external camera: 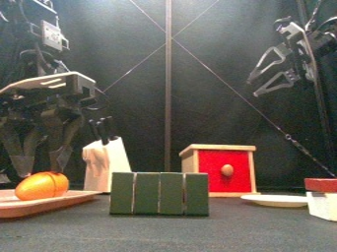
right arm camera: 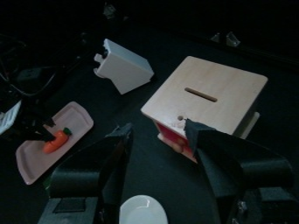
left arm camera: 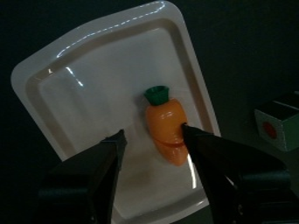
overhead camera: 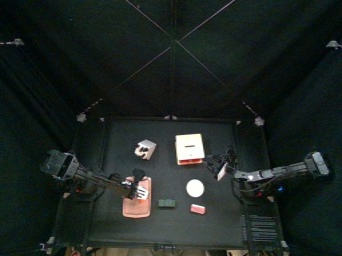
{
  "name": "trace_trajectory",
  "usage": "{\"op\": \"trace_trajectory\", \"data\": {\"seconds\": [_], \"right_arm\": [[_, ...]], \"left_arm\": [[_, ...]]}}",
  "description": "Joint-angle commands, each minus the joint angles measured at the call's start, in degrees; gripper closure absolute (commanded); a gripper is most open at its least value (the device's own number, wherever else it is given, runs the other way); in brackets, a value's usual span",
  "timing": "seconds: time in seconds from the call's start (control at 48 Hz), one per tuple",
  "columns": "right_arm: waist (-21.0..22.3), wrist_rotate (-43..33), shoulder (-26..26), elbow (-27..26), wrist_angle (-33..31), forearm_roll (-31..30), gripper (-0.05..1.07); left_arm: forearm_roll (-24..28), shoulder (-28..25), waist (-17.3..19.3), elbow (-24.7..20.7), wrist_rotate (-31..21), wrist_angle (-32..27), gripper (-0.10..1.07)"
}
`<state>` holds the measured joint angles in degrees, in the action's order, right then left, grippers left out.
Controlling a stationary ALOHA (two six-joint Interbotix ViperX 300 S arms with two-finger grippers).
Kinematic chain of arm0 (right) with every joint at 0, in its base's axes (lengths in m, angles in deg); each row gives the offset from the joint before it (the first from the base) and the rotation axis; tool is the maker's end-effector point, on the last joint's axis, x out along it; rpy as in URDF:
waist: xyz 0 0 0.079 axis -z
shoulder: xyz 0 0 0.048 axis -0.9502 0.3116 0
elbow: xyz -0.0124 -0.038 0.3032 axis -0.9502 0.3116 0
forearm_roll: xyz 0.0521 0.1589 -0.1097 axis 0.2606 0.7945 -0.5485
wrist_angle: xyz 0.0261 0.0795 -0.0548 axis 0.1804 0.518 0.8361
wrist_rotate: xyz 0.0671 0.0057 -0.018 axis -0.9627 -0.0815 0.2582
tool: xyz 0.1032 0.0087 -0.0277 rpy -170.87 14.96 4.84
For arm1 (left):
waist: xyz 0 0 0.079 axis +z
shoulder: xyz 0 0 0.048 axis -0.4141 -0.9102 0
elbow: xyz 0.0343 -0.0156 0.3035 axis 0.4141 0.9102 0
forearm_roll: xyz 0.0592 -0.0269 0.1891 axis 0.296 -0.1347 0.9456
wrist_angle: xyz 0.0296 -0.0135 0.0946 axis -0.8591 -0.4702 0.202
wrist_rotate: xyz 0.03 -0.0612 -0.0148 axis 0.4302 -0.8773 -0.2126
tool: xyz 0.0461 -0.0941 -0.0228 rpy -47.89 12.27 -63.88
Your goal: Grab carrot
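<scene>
Above the pink tray (left arm camera: 70, 79), your left gripper (left arm camera: 156, 150) is hanging with jaws spread around the carrot (left arm camera: 166, 126); your right gripper (right arm camera: 159, 144) is waiting open, raised.

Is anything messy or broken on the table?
Nothing stands out. The carrot lies whole on its tray, with the left gripper open just above it. The red-fronted wooden box stands upright, and nothing looks spilled or knocked over.

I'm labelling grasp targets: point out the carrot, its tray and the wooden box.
carrot (left arm camera: 167, 129): left wrist view, orange body.
tray (left arm camera: 93, 83): left wrist view, bare floor.
wooden box (right arm camera: 208, 92): right wrist view, slotted top.
</scene>
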<state>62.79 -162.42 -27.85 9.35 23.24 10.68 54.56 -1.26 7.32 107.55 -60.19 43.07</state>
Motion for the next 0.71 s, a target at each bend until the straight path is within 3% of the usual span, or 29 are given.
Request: {"op": "trace_trajectory", "data": {"seconds": [0.0,0.688], "right_arm": [[0.1,-0.1,0.1,-0.5,0.1,0.1,0.17],[0.2,0.0,0.1,-0.5,0.0,-0.6,0.17]], "left_arm": [[0.2,1.1,-0.1,-0.9,0.0,0.2,0.09],[0.4,-2.2,-0.1,-2.5,-0.2,3.5,0.09]]}}
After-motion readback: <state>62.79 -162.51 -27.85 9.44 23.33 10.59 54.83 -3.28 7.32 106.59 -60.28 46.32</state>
